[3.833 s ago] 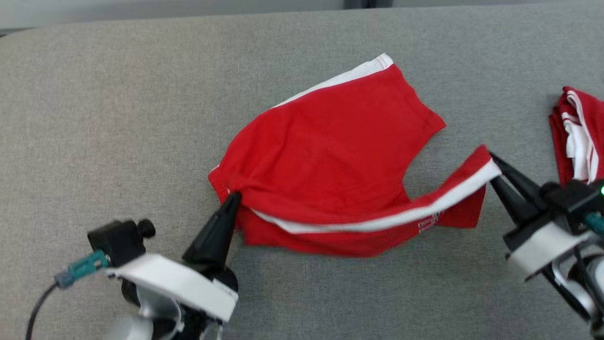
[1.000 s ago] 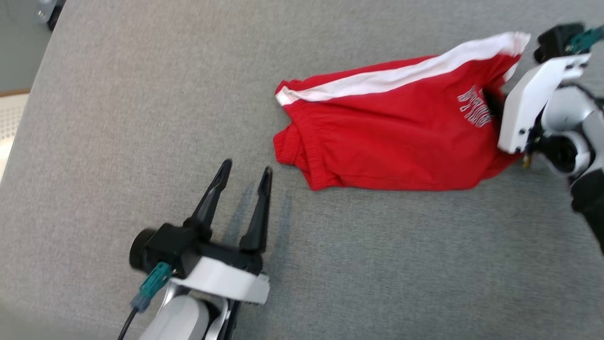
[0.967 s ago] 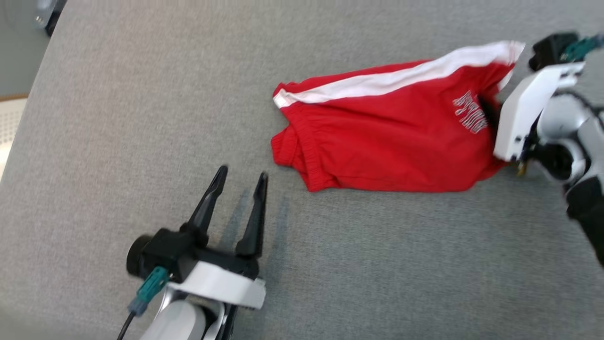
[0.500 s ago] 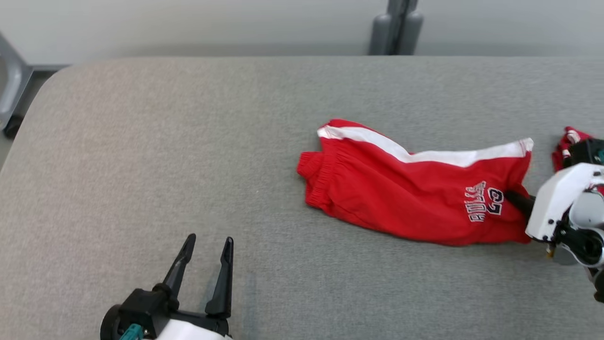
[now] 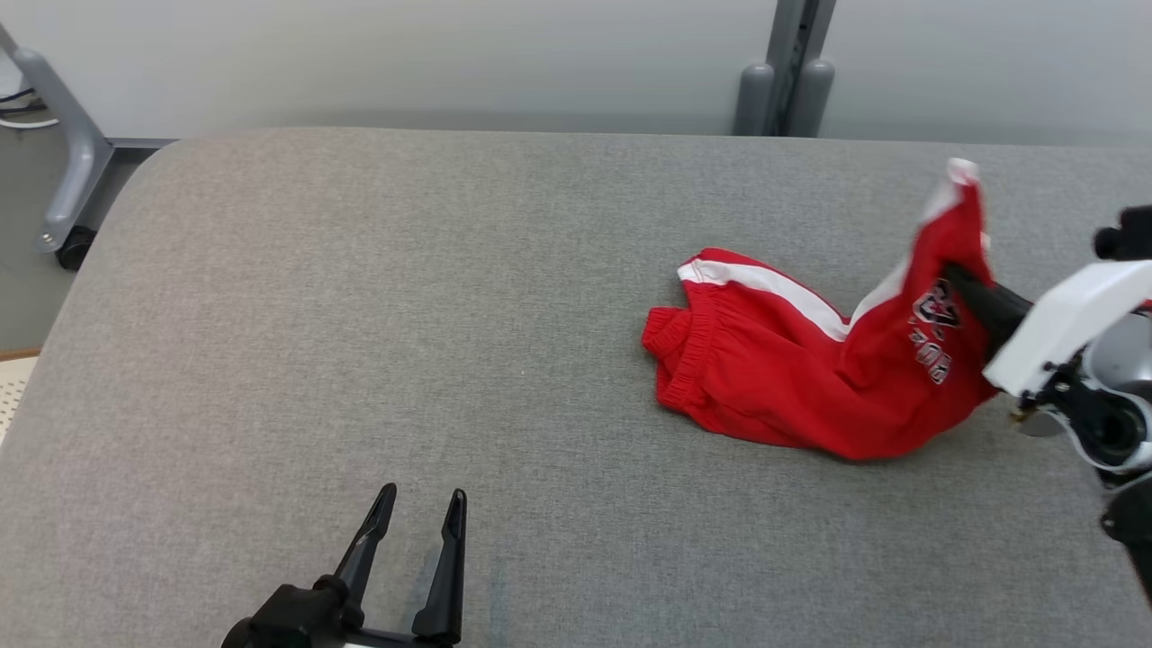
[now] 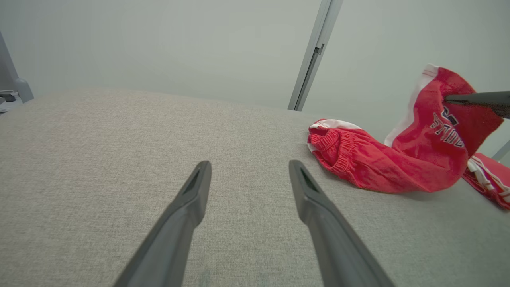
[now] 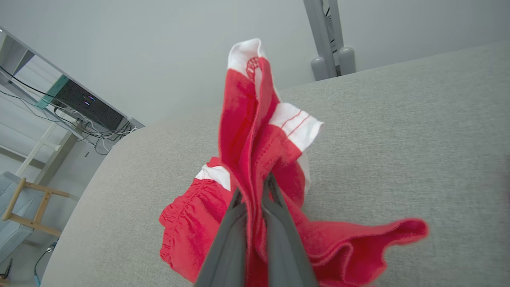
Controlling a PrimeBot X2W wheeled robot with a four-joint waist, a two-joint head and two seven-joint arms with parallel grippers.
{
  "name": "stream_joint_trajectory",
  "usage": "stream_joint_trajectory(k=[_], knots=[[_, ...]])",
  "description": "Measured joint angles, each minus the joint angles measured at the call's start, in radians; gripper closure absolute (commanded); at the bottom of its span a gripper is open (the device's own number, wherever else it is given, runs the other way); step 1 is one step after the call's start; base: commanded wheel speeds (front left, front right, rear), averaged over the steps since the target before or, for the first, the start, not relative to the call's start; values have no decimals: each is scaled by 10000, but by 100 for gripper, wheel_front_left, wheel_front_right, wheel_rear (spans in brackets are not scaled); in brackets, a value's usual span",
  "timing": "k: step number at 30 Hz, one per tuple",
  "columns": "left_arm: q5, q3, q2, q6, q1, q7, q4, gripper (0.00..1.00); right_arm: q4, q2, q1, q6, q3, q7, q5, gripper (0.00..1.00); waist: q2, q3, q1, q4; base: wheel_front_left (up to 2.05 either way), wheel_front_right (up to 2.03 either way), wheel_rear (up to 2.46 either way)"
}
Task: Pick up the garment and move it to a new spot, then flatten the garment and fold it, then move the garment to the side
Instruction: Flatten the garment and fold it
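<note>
Since half a second ago the right gripper [image 5: 954, 273] has lifted the leg end of the garment [image 5: 792, 396], which lay flat then and now stands up off the table [image 5: 360, 315].

On that grey padded table the red shorts with a white side stripe sit toward 3 o'clock in the head view. Their long axis runs roughly 9 to 3. The gathered waistband points to 9 o'clock and rests on the cloth, and the held hem rises toward 1 o'clock. White outlined lettering sits near the lifted end. It is creased and upside down and may be a team word over a number, but I cannot read it for certain.

The right wrist view shows the two dark fingers pressed together on a fold of red fabric, with the white-edged hem standing above them at 12 o'clock. It also takes in a shelf with a black box [image 7: 85, 105] at 10 o'clock.

The left wrist view shows a second red-and-white garment [image 6: 488, 175] lying at 3 o'clock, just beyond the first.

A grey post [image 5: 792, 72] rises behind the table at 12 o'clock.

The left gripper [image 5: 423, 499] hangs at 6 o'clock in the head view, well apart from the shorts, with its jaws spread wide and nothing between them.
</note>
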Motion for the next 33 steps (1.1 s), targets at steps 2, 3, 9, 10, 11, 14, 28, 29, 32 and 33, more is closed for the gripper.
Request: stream_joint_trajectory(k=[2, 3, 9, 10, 11, 14, 28, 29, 32, 33], knots=[[2, 10, -6, -48, 89, 2, 12, 0, -566, 341, 39, 0, -90, 205, -86, 100, 0, -39, 0, 109, 0, 0, 0], [6, 12, -13, -71, 87, 0, 8, 0, -790, 539, 58, 0, -104, 341, -199, 100, 0, -40, 0, 155, 0, 0, 0], [92, -21, -174, -169, -39, 2, 50, 0, -1039, 2464, 96, 0, -326, 736, -1396, 100, 0, 164, 0, 411, 0, 0, 0], [104, -56, -224, -203, -113, 2, 77, 0, -940, 2755, 97, 0, -372, 729, -1768, 100, 0, 218, 0, 474, 0, 0, 0], [117, -65, -272, -247, -192, 2, 104, 0, -821, 3003, 96, 0, -451, 673, -2136, 100, 0, 265, 0, 541, 0, 0, 0], [171, -48, -349, -309, -293, 2, 247, 0, -401, 3440, 96, 0, -702, 550, -3062, 100, 0, 393, 0, 761, 0, 0, 0], [313, 430, -623, -485, -180, 2, 516, 0, -1135, 3774, 765, 0, -314, 359, -3783, 0, 0, 227, 0, 716, 0, 0, 0], [328, 479, -625, -499, -151, 0, 529, 0, -1388, 3772, 861, 0, -198, 330, -3724, 0, 0, 171, 0, 660, 0, 0, 0], [336, 644, -596, -500, 66, 0, 564, 0, -2318, 3785, 1314, 0, -10, 228, -3670, 0, 0, -57, 0, 493, 0, 0, 0], [334, 711, -589, -493, 159, 0, 558, 0, -2690, 3777, 1525, 0, 13, 194, -3670, 0, 0, -150, 0, 431, 0, 0, 0]])
